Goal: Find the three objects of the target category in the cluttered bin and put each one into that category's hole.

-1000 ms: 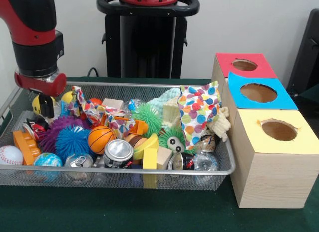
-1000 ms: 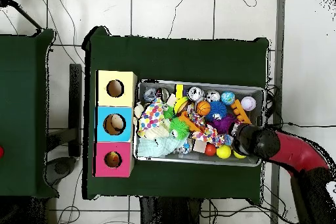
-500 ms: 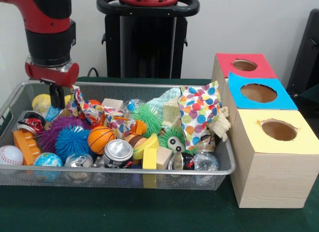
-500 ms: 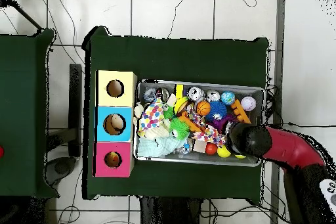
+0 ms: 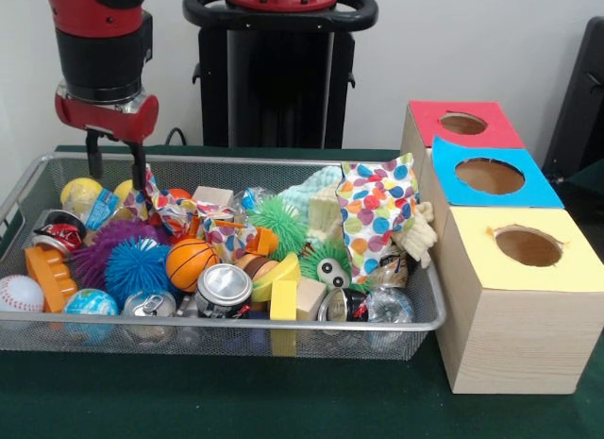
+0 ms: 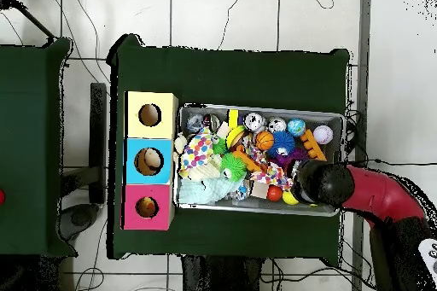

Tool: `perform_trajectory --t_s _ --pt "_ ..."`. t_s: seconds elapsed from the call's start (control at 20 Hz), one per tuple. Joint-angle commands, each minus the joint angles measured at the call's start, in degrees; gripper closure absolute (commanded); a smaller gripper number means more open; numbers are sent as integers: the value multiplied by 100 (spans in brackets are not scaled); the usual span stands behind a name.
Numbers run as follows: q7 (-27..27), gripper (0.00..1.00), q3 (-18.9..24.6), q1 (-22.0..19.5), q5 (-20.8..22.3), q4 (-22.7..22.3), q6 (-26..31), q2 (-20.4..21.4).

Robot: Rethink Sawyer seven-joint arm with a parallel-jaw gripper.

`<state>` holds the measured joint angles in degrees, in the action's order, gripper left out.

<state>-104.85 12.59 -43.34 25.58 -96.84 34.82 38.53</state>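
On the green table (image 5: 283,411) sits a wire mesh bin (image 5: 236,333) heaped with toys, cans and balls, and just beside it a wooden box (image 5: 514,326) with a red-topped hole (image 5: 462,124), a blue-topped hole (image 5: 489,176) and a yellow-topped hole (image 5: 528,245). The gripper (image 5: 115,162) hangs over the bin's end farthest from the box, its two dark fingers (image 5: 138,163) parted and holding nothing. Below it lie a yellow ball (image 5: 80,191), crinkled wrappers and a purple spiky ball.

Open air all round the pincer (image 5: 115,161), clear of the heap. Straight below, packed: yellow balls (image 5: 83,191), crinkled wrappers (image 5: 175,211), purple spiky ball (image 5: 106,247), no bare mesh. Behind it, the bin's far rim (image 5: 264,161). Well off to the side, three boxes (image 5: 491,222), holes unblocked.
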Motion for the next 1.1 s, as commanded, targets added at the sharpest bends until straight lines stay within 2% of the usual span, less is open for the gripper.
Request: perform_trajectory --t_s 0.05,0.4,0.85,1.1 --pt "221 0 156 -165 115 -96 79 -312" --pt "352 0 194 -303 287 142 -129 -681" --pt "227 0 195 -277 314 229 -278 -881" --pt "256 0 176 -275 411 463 -405 -1093"
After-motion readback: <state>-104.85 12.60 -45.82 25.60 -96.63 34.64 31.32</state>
